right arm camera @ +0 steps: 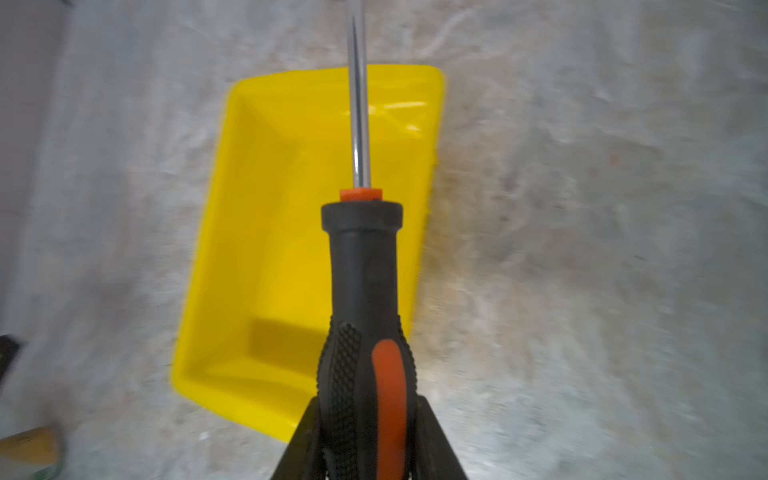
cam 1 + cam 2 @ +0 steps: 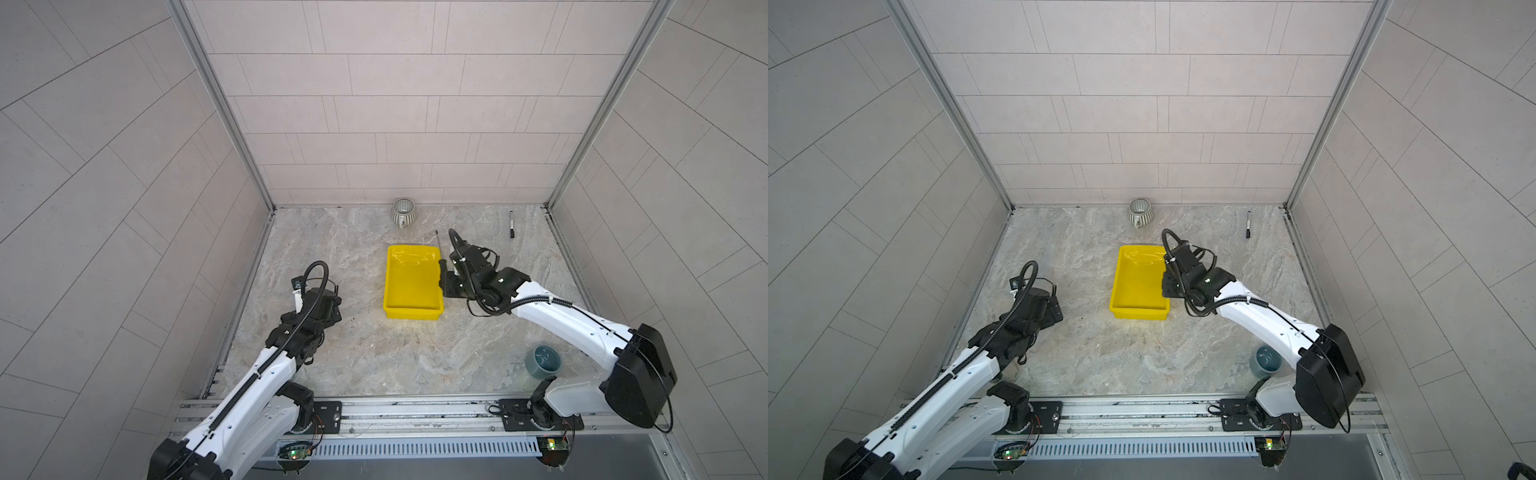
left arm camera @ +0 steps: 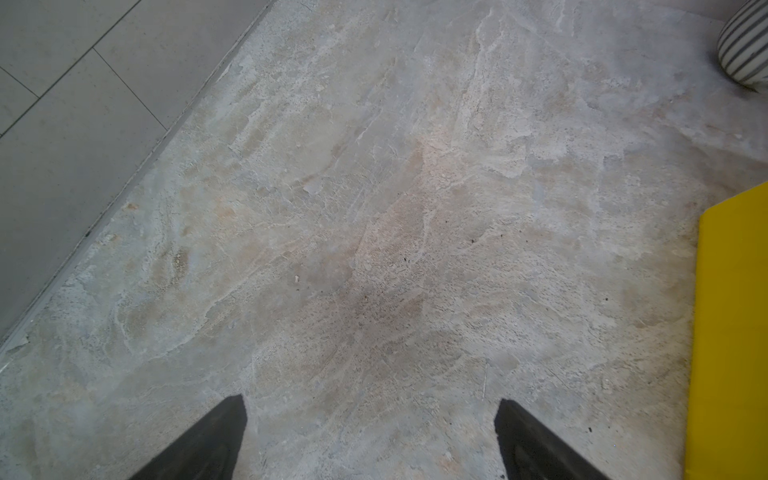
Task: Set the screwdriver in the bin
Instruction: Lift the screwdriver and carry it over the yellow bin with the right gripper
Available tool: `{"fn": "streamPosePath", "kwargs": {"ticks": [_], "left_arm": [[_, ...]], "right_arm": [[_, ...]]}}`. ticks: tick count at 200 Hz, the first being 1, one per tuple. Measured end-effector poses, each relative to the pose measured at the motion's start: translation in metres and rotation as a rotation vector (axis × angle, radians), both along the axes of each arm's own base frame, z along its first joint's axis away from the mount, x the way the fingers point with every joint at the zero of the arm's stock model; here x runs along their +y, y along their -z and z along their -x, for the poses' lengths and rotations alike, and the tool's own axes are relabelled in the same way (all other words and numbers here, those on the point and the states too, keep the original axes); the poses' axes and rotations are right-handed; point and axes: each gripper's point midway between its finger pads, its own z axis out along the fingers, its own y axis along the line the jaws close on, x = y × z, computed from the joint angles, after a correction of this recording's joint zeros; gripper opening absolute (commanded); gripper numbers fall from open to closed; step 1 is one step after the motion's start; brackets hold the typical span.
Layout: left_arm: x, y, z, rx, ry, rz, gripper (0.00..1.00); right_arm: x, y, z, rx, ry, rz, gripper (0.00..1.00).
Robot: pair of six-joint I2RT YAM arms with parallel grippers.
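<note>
Pinched low on its black-and-orange handle by the right gripper [image 1: 368, 428], the screwdriver [image 1: 365, 274], with fingers [image 1: 432, 436] drawn in snug against both sides of the grip and no gap on show. Taken by the thick rubbery end, presumably for better purchase than on the thin shaft. Pointed straight out ahead of the wrist, likely so as to drop flat on release.

Carried clear of the table [image 2: 332, 249], by the look of the right wrist view, with the bin [image 1: 257, 249] lying below and the shaft crossing its far rim. Seen in a top view at the far right corner of the bin [image 2: 390, 286], tip poking past that rim toward the back wall. Hard to tell whether fully over the opening or just beside the right rim. Probably mid-transfer, going by the blur around the tool.

Parked well apart on the bin's other side, the left gripper [image 3: 370, 440], fingers [image 3: 199, 440] spread wide over bare table and holding nothing — kept back, most likely, to leave room.

Next, in all likelihood: ease further over the bin, line up with its long side, then let go — mind the tip catching the far rim.

Standing well apart and not involved: ribbed mug [image 2: 403, 212], marker [image 2: 511, 224] and cup [image 2: 543, 361].
</note>
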Motion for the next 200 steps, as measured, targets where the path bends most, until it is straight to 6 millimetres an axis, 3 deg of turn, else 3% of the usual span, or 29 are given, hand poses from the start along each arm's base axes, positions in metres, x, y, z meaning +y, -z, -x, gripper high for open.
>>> {"fn": "streamPosePath", "kwargs": {"ticks": [22, 52, 83, 142, 200], "left_arm": [[0.000, 0.000, 0.000, -0.001, -0.002, 0.002, 1.00], [0.000, 0.000, 0.000, 0.000, -0.002, 0.002, 1.00], [0.000, 0.001, 0.000, 0.002, -0.003, 0.004, 1.00], [-0.001, 0.002, 0.000, 0.006, 0.000, 0.007, 1.00], [-0.001, 0.002, 0.000, 0.009, 0.000, 0.006, 1.00]], "right_arm": [[0.045, -0.001, 0.007, -0.008, -0.013, -0.125, 0.02], [0.074, 0.030, 0.001, 0.059, 0.022, -0.174, 0.02], [0.081, 0.056, -0.002, 0.116, 0.058, -0.176, 0.02], [0.088, 0.053, -0.009, 0.116, 0.085, -0.221, 0.04], [0.096, 0.080, -0.013, 0.162, 0.091, -0.187, 0.04]]}}
